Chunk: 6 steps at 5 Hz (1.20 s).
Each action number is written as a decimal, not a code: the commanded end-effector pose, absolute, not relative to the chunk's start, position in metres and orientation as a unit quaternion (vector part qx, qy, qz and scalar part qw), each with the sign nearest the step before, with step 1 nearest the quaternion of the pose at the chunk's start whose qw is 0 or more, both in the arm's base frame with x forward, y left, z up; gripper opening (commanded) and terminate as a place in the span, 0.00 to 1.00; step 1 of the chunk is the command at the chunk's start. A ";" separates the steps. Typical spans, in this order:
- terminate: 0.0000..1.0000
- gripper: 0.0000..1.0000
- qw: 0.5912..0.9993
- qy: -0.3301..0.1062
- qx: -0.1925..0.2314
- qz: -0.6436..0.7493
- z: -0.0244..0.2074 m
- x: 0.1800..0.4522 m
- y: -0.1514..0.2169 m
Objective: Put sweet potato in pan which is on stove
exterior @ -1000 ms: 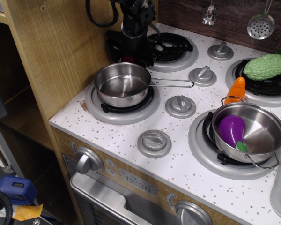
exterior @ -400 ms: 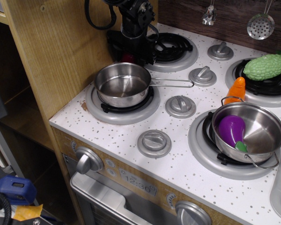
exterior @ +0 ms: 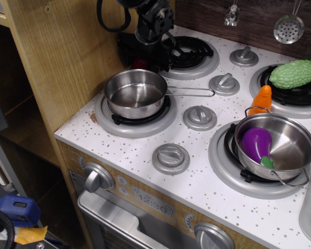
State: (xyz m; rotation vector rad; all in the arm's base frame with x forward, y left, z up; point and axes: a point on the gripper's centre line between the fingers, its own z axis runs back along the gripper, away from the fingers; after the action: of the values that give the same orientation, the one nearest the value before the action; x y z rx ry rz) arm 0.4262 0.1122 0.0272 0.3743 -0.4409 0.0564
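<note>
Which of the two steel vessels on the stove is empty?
The small saucepan with the long wire handle, front left burner. The wider two-handled pot at the right holds a purple eggplant.

Tall wood panel [exterior: 62, 52] on the left, pale and grainy, standing straight up. Dark wood wall [exterior: 259, 21] far at the back, with a metal strainer [exterior: 288, 28] and a small shiny thing [exterior: 231, 16] hanging on it. Wood shelves [exterior: 15, 104] past the panel on the far left, in shadow. Down low on the near left, a blue thing [exterior: 15, 210], a black cable [exterior: 2, 228] and a bit of yellow paper [exterior: 30, 234]. Soft, even light, brighter on the right side.
</note>
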 end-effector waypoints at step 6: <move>0.00 0.00 0.949 -0.215 0.183 0.139 0.095 0.352 0.069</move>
State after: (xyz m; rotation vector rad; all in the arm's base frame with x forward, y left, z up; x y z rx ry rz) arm 0.3406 0.0685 0.0703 0.3671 -0.3707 0.2891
